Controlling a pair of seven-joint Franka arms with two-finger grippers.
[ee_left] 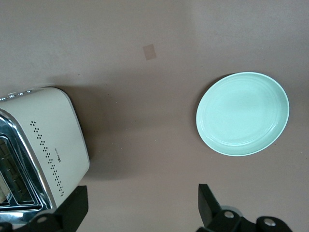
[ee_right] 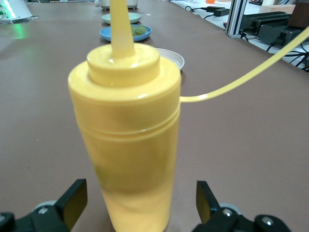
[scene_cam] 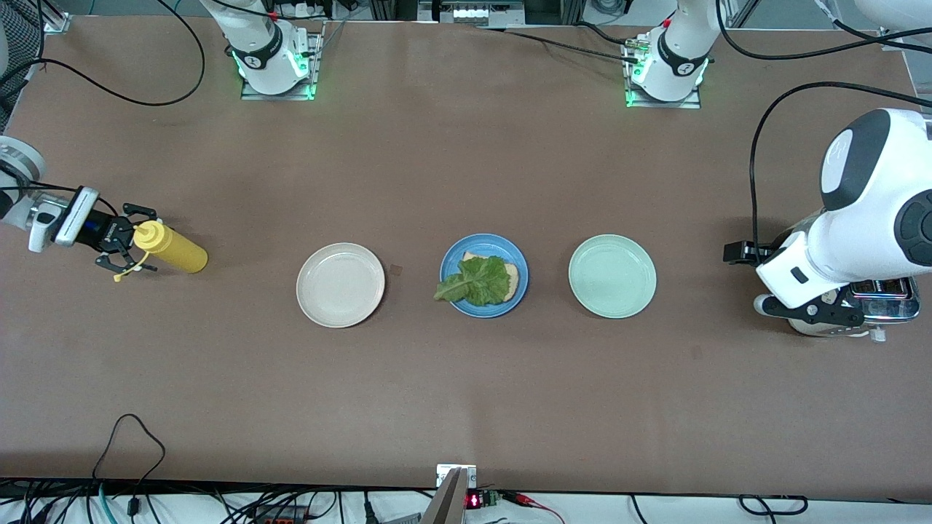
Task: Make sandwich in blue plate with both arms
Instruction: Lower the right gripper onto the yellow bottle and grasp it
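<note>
The blue plate (scene_cam: 456,256) sits mid-table between two other plates. On it lies one bread slice (scene_cam: 512,276) with a ruffled green lettuce leaf (scene_cam: 477,280) on top; no second slice shows. The plate also shows small in the right wrist view (ee_right: 116,34). My right gripper (scene_cam: 136,240) is open at the right arm's end of the table, its fingers either side of an upright yellow squeeze bottle (ee_right: 125,135) without touching it. My left gripper (ee_left: 140,208) is open and empty over bare table beside a toaster (ee_left: 48,140).
A cream-white plate (scene_cam: 340,284) lies beside the blue plate toward the right arm's end. A pale mint-green plate (scene_cam: 612,276) lies toward the left arm's end, also in the left wrist view (ee_left: 242,113). The toaster (scene_cam: 885,298) stands at the left arm's end.
</note>
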